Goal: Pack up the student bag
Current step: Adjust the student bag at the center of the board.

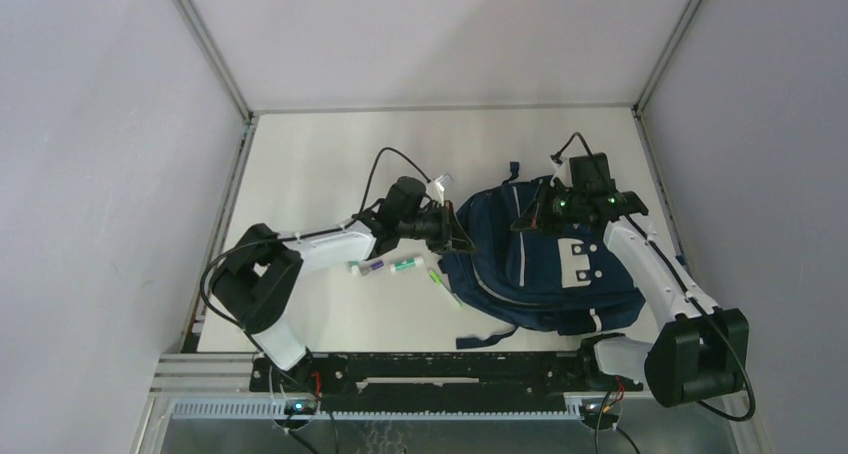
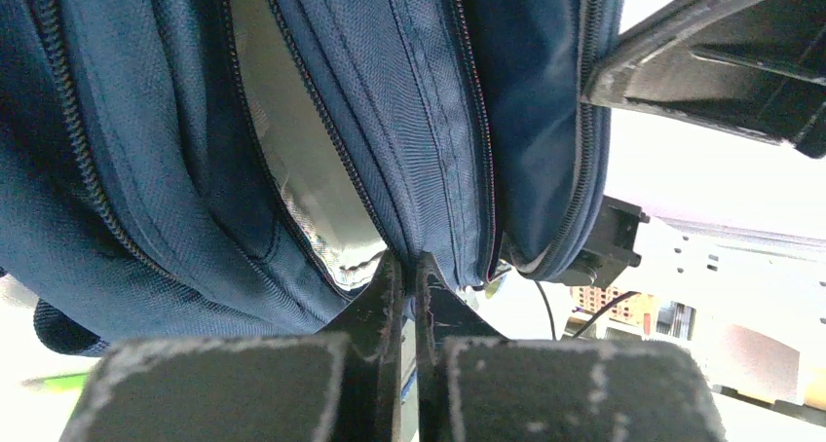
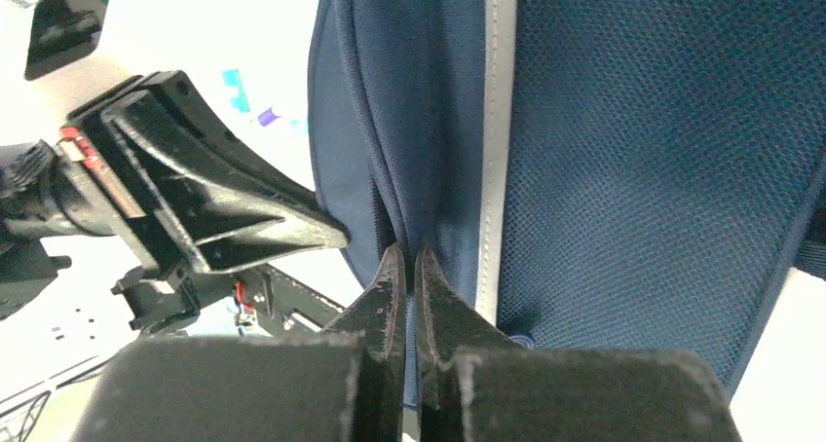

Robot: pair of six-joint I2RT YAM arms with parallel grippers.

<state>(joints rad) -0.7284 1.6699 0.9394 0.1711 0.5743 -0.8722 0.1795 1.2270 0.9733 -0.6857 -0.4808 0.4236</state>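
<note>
Obs: student bag (image 1: pixel 540 274) lies on worktop (image 1: pixel 350 174), right of centre. Left end effector (image 2: pixel 409 267) fully closed, pinching fabric beside zipper (image 2: pixel 474 121). Right end effector (image 3: pixel 409 257) likewise clamped on bag fold. Judgement: spread grips apart slowly, lift slightly, open mouth toward markers (image 1: pixel 385 265); avoid slip.

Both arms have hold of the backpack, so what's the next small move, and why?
Probably ease the two grips apart to widen the mouth. The left fingers and right fingers are each shut on fabric of the student bag, its zip gapes only narrowly, and pens lie unpacked on the table.
</note>
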